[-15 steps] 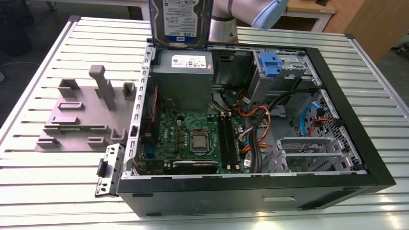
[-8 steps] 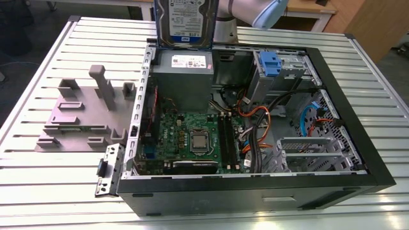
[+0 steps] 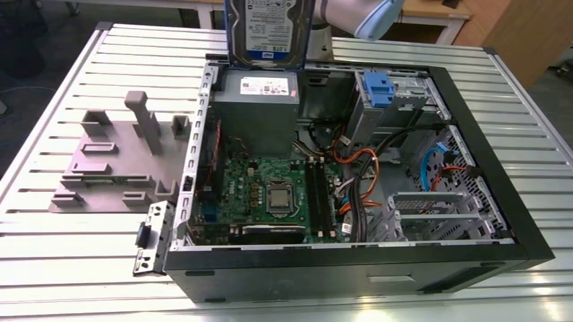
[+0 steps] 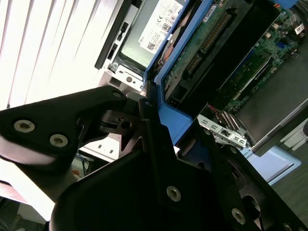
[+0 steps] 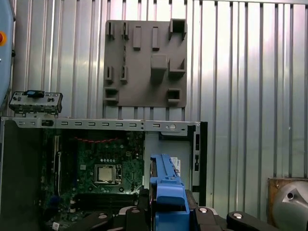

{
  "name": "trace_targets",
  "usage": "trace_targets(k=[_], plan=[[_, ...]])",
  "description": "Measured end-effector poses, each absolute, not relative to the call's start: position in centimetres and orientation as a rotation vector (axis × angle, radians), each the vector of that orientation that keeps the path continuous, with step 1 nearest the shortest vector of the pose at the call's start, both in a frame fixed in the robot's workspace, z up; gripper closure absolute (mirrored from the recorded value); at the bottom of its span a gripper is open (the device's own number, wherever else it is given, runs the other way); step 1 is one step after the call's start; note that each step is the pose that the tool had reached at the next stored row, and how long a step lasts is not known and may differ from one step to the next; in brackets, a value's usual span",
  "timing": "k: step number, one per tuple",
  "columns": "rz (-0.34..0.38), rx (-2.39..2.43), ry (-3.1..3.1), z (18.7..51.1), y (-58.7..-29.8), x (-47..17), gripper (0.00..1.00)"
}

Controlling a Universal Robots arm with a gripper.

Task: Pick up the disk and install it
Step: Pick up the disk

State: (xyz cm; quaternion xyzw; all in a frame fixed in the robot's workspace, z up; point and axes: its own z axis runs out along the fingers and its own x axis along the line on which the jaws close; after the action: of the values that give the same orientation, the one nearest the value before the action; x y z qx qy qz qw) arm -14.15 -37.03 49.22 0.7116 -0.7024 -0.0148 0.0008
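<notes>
The disk (image 3: 266,30), silver with a white-and-blue label and blue side rails, hangs upright above the back edge of the open computer case (image 3: 488,154), just over the grey power-supply box (image 3: 257,107). In the second wrist view my gripper (image 4: 166,122) is shut on the disk's blue rail (image 4: 169,115), with the disk's green circuit board (image 4: 202,48) facing the camera. In the first wrist view the blue rail (image 5: 168,185) stands between the black fingers (image 5: 137,211) of my gripper (image 5: 168,209), above the case.
Inside the case lie the motherboard (image 3: 268,191), cables (image 3: 358,161) and a drive bay with a blue latch piece (image 3: 380,90). A grey fixture plate (image 3: 107,161) with upright posts sits on the slatted table at the exterior view's left. The arm (image 3: 367,17) is at the back.
</notes>
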Motion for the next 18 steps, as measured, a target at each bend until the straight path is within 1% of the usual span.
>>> trace_targets(k=[18], plan=[[-0.047,2.234,-2.205,49.21,-37.48,-13.94,0.63]])
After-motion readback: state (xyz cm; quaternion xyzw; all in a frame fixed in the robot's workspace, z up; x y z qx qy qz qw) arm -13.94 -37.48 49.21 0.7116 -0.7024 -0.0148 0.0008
